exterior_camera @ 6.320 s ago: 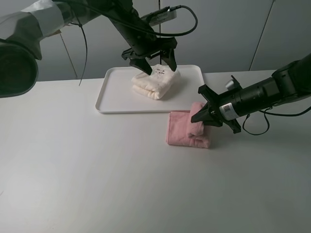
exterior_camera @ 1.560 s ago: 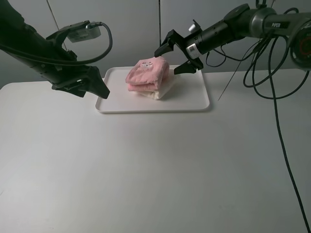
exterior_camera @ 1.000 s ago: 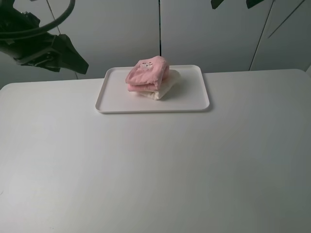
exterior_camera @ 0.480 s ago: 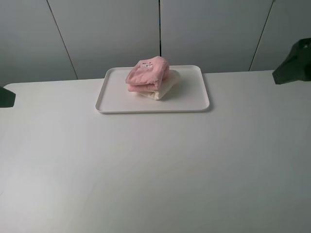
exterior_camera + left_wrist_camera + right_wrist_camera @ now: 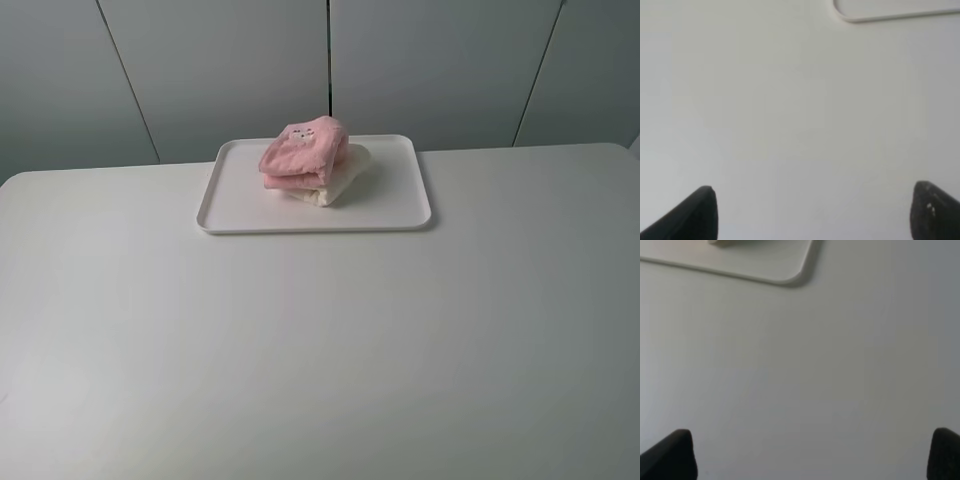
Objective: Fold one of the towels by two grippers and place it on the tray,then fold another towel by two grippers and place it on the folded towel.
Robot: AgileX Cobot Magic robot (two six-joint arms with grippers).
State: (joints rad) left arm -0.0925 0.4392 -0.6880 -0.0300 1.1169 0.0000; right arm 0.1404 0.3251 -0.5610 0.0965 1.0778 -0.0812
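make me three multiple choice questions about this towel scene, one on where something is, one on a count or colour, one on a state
1. Where does the pink towel lie?
A. On the bare table
B. On the cream towel in the tray
C. Under the cream towel

2. How many towels are in the tray?
A. One
B. Two
C. Three

3. How is the left gripper?
A. Shut on the pink towel
B. Shut and empty
C. Open and empty

Answers: 1 B, the pink bundle sits atop the cream one inside the rim. 2 B, one pink, one cream. 3 C, its fingers stand wide apart over the bare table.
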